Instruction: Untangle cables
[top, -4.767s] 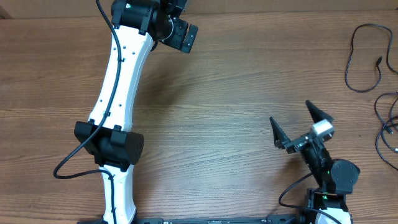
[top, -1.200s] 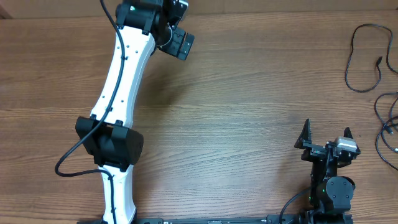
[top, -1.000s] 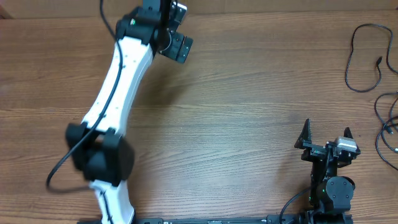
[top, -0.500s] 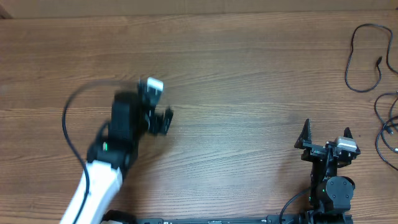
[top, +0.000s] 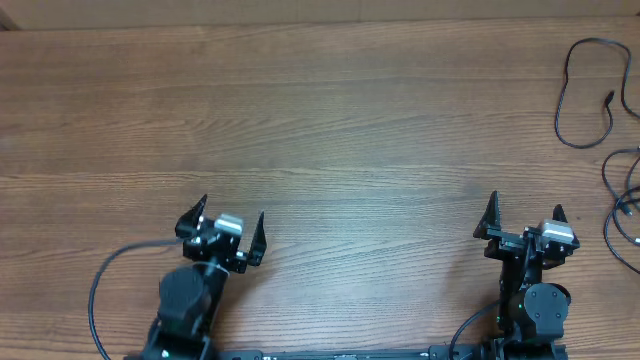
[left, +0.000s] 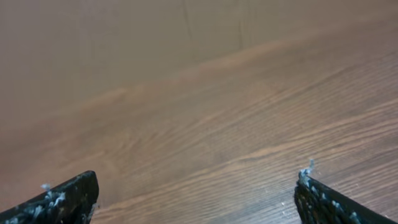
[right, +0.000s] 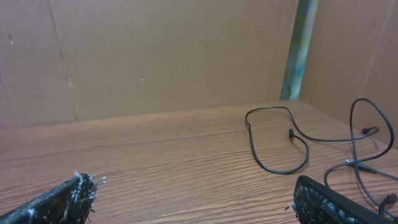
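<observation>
The cables (top: 557, 110) lie loose at the table's (top: 360, 130) far right edge. One loop lies apart, and the others may cross. The left claw (top: 232, 206) and right claw (top: 525, 202) are spread apart, empty and well away from them.

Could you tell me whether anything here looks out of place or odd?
Only mildly: the cables lie loose at the right edge of the table, some running out of view. Nothing looks damaged.

You are watching thin black flexible cables (top: 557, 115) running off the overhead picture's right edge, their plugs (top: 609, 98) too small to read. In the wrist views, the left gripper (left: 198, 198) and right gripper (right: 193, 199) are showing only fingertips, cropped below.
</observation>
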